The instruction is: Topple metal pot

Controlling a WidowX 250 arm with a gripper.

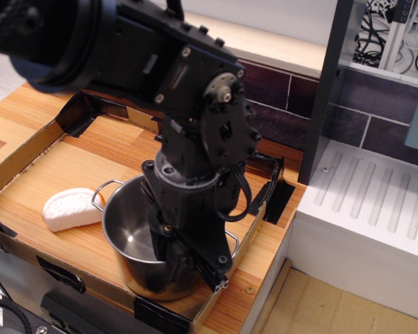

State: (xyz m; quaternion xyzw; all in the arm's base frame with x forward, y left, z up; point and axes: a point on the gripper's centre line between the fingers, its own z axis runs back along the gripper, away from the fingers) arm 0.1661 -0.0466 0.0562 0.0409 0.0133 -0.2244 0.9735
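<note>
Your metal pot (136, 243) stands at the near right corner of the wooden worktop (49, 174), inside the low cardboard wall (17, 156) that borders it. The mouth faces up and toward the camera, and the pot looks tipped slightly rather than square on its base. One wire loop handle (103, 193) shows at the left of the rim; the other pokes out at the right, just past the arm.

Your black arm (195, 139) comes down from the upper left and crosses the right half of the pot. The end effector (195, 254) sits at the pot's right rim, one finger (168, 240) reaching down inside against the inner wall, another part running down outside to the cardboard edge. You appear to be clamped on the pot's right wall, though the outer contact is dark and partly hidden.

A white domed object (70, 207) lies on the worktop just left of the pot, with a sliver of orange showing at its right end beside the left handle. A white ribbed surface (373, 191) sits to the right, off the worktop.
</note>
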